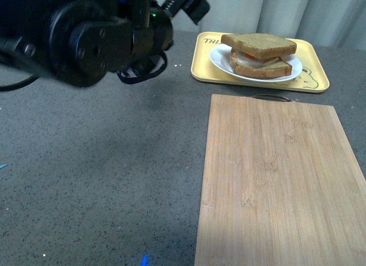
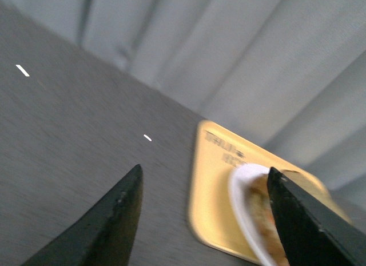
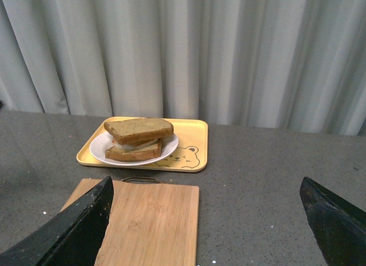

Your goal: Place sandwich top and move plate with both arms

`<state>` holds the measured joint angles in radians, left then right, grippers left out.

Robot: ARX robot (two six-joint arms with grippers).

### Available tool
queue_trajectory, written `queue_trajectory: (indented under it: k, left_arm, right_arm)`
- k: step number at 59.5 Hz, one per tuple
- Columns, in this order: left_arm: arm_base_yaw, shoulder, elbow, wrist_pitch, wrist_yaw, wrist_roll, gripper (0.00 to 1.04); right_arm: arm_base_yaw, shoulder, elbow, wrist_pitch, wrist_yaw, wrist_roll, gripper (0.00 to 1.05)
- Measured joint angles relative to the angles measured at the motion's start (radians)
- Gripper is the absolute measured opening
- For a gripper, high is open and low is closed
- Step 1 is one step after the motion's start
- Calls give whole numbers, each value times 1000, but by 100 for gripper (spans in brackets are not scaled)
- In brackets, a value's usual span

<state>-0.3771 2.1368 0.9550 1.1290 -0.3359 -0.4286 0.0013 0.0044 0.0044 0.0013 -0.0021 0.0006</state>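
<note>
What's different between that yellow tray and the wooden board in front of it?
The tray is yellow with a raised rim and a bear drawing; the board is plain flat wood with a dark handle. The tray carries the plate and sandwich; the board is bare. The board looks larger and lies nearer the robot. Both are rectangular and lie on the grey table.

Left arm [image 1: 97, 43] raised; left tool [image 2: 204, 169] spread wide. Right tool [image 3: 206, 180] spread wide, empty.

Front: looks down over the desk [image 1: 103, 163] toward the plate [image 1: 217, 60] on the yellow tray [image 1: 201, 63]. Left wrist: raised, looking across the table toward that tray. Right wrist: farther back, facing both too.
</note>
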Motion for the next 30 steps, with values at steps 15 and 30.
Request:
queue_trajectory:
  k: [15, 30]
  left_arm:
    - [109, -267, -362, 160, 72, 369, 20]
    - [182, -470, -599, 168, 152, 407, 4]
  right_arm:
    - [0, 0, 0, 0, 0, 0, 95]
    - [0, 0, 0, 0, 0, 0, 95]
